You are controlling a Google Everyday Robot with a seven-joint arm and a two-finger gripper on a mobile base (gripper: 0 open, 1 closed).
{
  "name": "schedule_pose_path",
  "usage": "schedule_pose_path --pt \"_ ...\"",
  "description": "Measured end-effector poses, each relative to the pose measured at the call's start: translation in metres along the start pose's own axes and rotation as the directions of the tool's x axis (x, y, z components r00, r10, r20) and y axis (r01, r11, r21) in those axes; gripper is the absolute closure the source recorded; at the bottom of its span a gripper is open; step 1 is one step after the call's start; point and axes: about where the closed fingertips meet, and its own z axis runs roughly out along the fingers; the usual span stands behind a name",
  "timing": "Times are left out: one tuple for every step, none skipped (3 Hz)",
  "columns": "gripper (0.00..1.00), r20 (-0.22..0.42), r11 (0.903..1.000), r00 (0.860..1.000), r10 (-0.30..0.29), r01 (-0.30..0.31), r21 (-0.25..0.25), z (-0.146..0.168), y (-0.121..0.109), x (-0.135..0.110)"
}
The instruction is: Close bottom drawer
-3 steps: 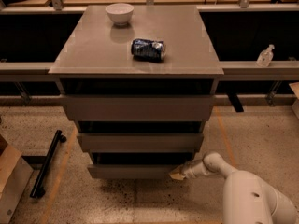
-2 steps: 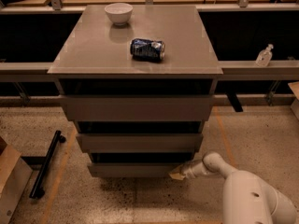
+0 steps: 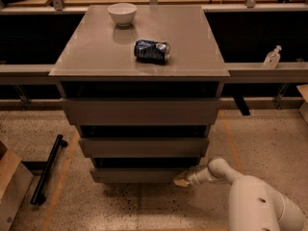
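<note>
The bottom drawer [image 3: 134, 175] is found lowest in the cabinet [image 3: 96, 52], and it seems pulled out a little. The gripper [image 3: 183, 179] is set against its front, near the right end, likely so it can be pushed in. Whether the gripper is wide or narrow cannot be told.

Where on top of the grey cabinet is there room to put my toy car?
The cabinet top is bare at front-left, between the white bowl and the front edge, and right of the crushed blue can. The middle and back-left are taken. Down low, the end effector crowds the right end of the bottom drawer.
</note>
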Motion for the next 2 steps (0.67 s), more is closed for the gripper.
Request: schedule_pose_path --pt "0.36 -0.001 1.0000 1.000 0.000 0.000 -0.004 0.0025 0.0018 0.0004" --pt "0.12 -0.001 1.0000 1.000 0.001 -0.001 -0.009 0.0052 0.0038 0.0007"
